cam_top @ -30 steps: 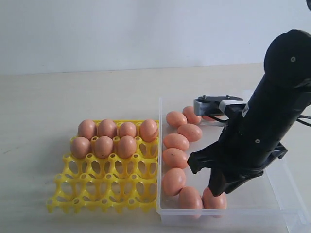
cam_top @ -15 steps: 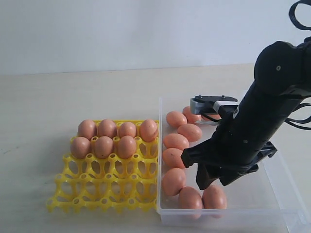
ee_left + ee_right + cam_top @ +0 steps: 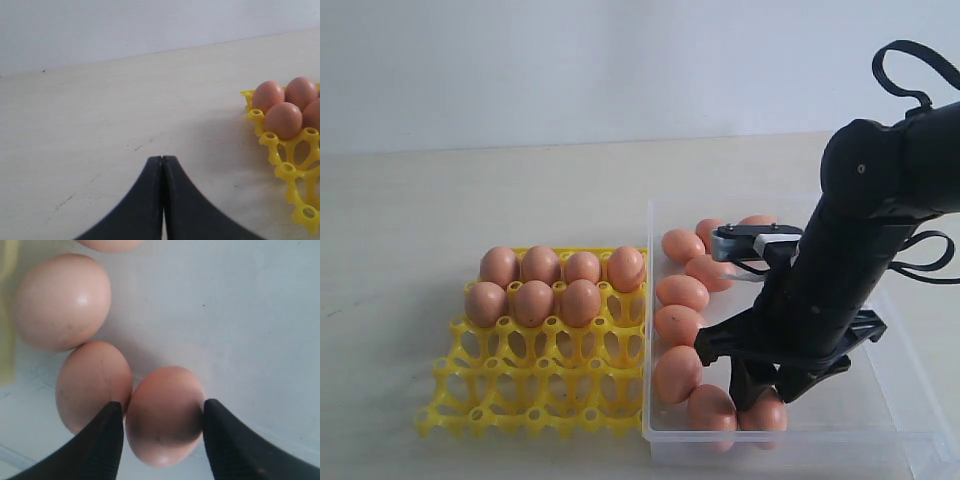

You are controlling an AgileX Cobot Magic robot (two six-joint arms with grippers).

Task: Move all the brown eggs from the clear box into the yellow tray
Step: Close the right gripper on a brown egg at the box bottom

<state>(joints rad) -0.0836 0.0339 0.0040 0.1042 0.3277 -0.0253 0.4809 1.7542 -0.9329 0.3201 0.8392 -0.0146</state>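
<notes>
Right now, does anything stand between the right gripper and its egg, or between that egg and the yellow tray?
Nothing blocks the right gripper: its fingers flank the egg, a neighbour egg crowding one finger. Toward the yellow tray, that neighbour and the clear box wall stand between; lifting over should clear them.

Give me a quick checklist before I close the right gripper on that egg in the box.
1. Target egg sits inside the right gripper: ok, one finger on each side.
2. Neighbouring egg is clear of the fingers: cannot tell; one finger sits tight in the gap beside it.
3. Firm contact on the target egg: cannot tell.
4. Free cups in the yellow tray: ok, the front rows hold nothing.
5. The left gripper is out of the way: ok, shut, over the table beside the tray.
</notes>
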